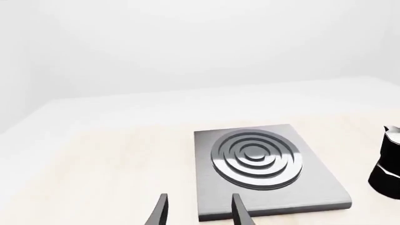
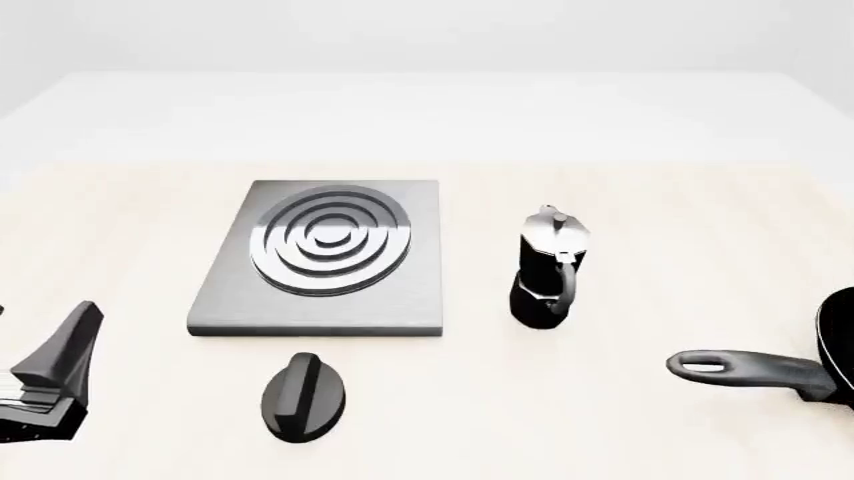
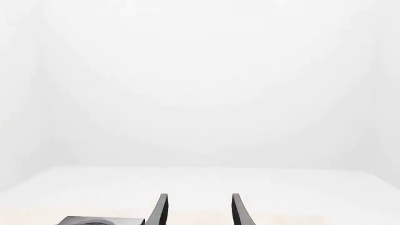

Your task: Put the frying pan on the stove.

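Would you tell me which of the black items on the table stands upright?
The moka pot, right of the stove; the knob and frying pan lie flat.

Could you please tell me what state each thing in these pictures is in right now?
Frying pan: on the table at the right edge, not on the stove.
Stove: flat, nothing on it.
Moka pot: upright, lid shut.
Knob: lying loose.
Left gripper: open, holding nothing.
Right gripper: open, holding nothing.
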Robot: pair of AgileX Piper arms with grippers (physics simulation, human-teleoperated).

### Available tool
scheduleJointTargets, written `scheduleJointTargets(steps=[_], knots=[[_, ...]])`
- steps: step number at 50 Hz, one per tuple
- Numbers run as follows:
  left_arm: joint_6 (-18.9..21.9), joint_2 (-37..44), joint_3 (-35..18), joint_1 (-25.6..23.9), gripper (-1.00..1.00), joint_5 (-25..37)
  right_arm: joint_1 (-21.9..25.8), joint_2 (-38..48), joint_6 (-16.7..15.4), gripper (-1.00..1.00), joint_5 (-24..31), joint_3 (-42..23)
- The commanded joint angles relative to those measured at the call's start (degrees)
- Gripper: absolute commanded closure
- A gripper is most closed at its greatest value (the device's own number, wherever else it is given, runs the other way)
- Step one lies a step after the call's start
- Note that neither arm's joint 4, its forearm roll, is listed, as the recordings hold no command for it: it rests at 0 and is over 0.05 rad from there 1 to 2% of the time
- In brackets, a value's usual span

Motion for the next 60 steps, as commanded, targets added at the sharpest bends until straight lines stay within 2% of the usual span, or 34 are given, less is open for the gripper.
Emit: scheduleJointTargets(steps=[1,9,12,25,32,37,45,60], knots=[[0.5,1.0,-0.3,-0.6,-1.00,-0.6,0.0,0.0,0.8,-1.00,4.2,-8.2],[0.7,2.4,-0.7,-1.2,-1.00,-1.4,0.5,0.0,2.0,-1.00,8.4,-17.8],[0.9,2.7,-1.4,-1.6,-1.00,-1.1,0.7,0.0,2.6,-1.00,11.6,-24.1],[1.5,5.0,-3.0,-3.6,-1.00,-2.0,0.2,0.0,3.1,-1.00,20.5,-38.5],[1.7,6.7,-3.9,-4.9,-1.00,-2.7,0.7,0.0,3.2,-1.00,27.1,-51.3],[2.0,7.9,-4.9,-5.9,-1.00,-3.0,0.4,0.0,3.5,-1.00,30.3,-56.6],[2.2,11.2,-6.7,-8.7,-1.00,-4.6,-0.4,0.0,4.2,-1.00,33.0,-62.2],[4.6,20.9,-11.6,-16.1,-1.00,-8.7,-0.9,0.0,4.8,-1.00,33.5,-64.8]])
